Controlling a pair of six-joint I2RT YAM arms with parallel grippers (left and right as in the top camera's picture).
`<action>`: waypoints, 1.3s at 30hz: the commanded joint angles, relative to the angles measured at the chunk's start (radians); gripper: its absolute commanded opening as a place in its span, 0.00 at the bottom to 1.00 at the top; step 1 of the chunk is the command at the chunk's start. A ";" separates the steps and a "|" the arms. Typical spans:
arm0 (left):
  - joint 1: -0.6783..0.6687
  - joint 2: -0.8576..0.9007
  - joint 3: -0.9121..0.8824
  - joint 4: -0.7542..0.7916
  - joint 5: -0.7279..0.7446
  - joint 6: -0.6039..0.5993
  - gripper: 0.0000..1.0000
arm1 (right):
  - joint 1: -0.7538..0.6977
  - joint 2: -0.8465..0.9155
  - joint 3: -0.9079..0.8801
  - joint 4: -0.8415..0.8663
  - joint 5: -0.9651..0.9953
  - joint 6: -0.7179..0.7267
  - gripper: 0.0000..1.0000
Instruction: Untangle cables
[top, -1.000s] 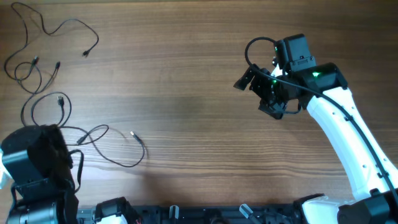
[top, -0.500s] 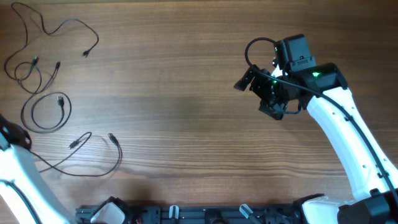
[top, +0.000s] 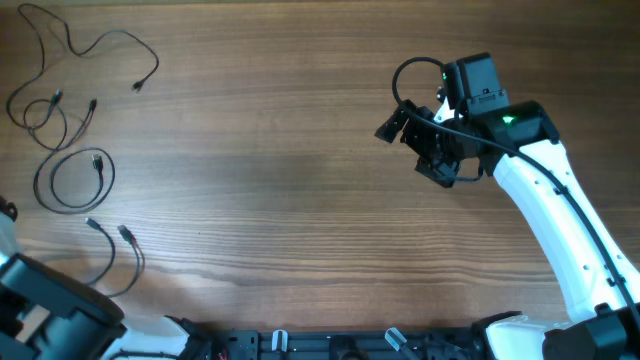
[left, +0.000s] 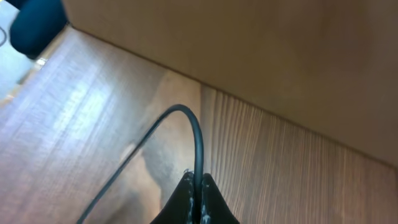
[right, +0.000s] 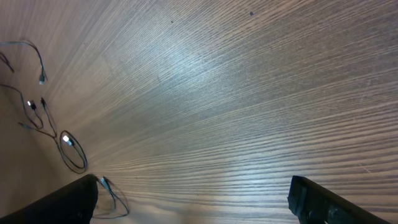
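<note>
Left end effector (left: 196, 188) was seen with its jaws pressed together on a thin black cable (left: 198, 140), which rose from between them in an arch and fell to the bench (left: 292, 162) at its left side. Right end effector (right: 193, 186) was held wide open above the bench, and nothing was gripped between its fingers (right: 71, 200). The other cables (top: 75, 180) were laid well apart from it, across the bench: one round coil (top: 52, 190) and, farther away, loose loops (top: 85, 45). Two small plugs (top: 127, 234) were found just below the coil.
</note>
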 joint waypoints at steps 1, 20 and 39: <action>0.005 0.091 0.010 0.051 0.081 0.090 0.04 | 0.003 -0.014 0.006 0.002 0.021 -0.016 1.00; 0.002 -0.180 0.011 0.047 0.218 0.121 1.00 | 0.003 -0.014 0.006 -0.018 0.021 -0.132 1.00; -0.261 -0.768 0.003 -0.922 1.303 0.559 1.00 | 0.003 -0.484 0.007 -0.073 0.033 -0.307 1.00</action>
